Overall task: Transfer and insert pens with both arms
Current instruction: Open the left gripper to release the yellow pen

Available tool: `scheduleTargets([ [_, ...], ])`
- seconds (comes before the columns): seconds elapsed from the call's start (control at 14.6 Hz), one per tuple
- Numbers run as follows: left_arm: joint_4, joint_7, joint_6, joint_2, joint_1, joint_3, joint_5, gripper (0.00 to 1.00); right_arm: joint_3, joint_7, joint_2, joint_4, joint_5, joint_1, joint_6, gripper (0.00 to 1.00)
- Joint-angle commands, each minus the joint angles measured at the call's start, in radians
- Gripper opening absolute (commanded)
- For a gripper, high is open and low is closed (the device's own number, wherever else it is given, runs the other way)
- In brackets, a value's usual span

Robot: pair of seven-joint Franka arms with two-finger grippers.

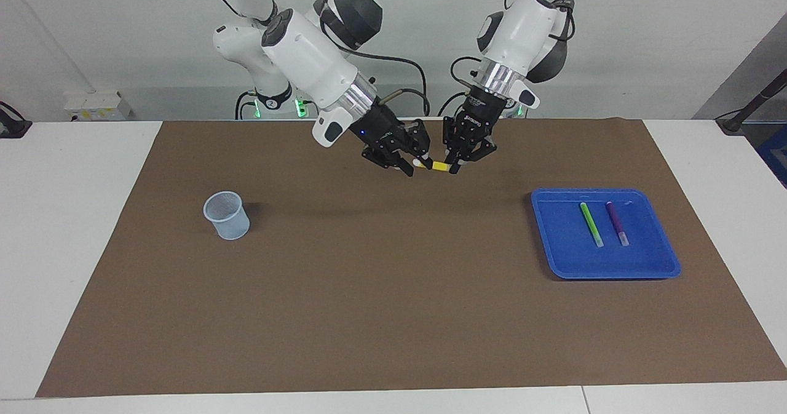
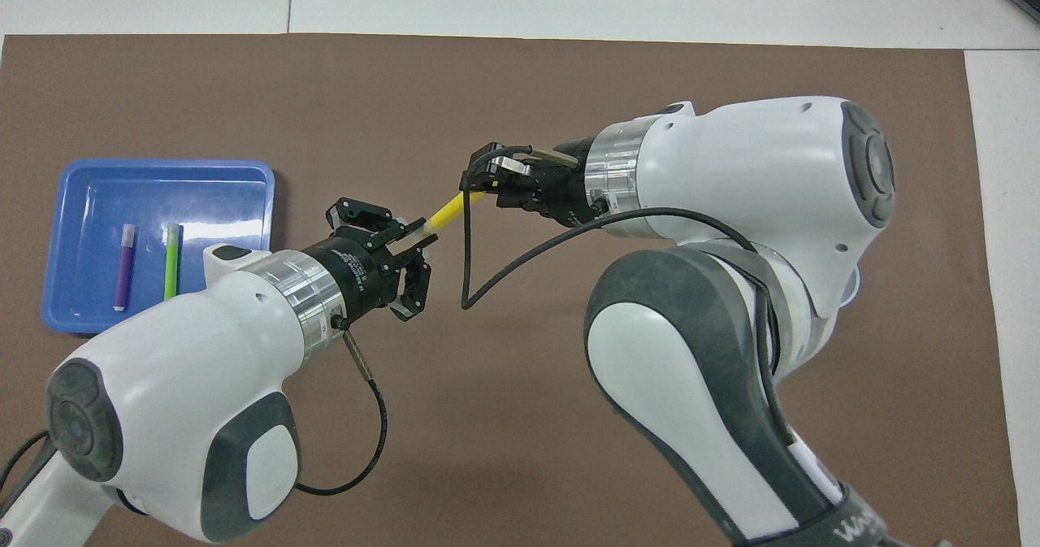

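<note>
Mid-air handover over the brown mat (image 1: 393,291). Left gripper (image 1: 456,167) clamped shut on yellow pen (image 1: 439,166); pen's long axis runs level, straight toward right gripper (image 1: 422,164), whose fingers bracket the pen's far end. Right grip: cannot tell if seated.

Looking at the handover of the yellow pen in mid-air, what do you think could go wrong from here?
1. The yellow pen hangs between the left gripper and the right gripper above the brown mat; if the left lets go before the right grips firmly, it may drop.
2. The right gripper takes only the pen's tip, so the pen might tilt or slip on the way to the cup.
</note>
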Motion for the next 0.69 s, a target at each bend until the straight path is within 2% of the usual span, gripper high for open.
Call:
scheduleTargets([
  [0.0,-0.040,-0.028,0.009,-0.036,-0.013,0.008,0.020,0.00,0.008,0.001,0.004,0.009,-0.002,-0.009,0.003,0.36],
  [0.07,-0.041,-0.028,0.011,-0.036,-0.013,0.008,0.018,0.00,0.010,0.001,0.003,0.009,-0.002,-0.009,0.003,0.31],
  [0.41,-0.040,-0.042,0.012,-0.048,-0.013,0.005,0.020,0.00,0.010,0.002,0.004,0.009,-0.001,-0.009,0.003,0.28],
  [0.62,-0.040,-0.042,0.012,-0.048,-0.013,0.002,0.018,0.00,0.010,0.002,0.004,0.009,0.001,-0.009,0.009,0.22],
])
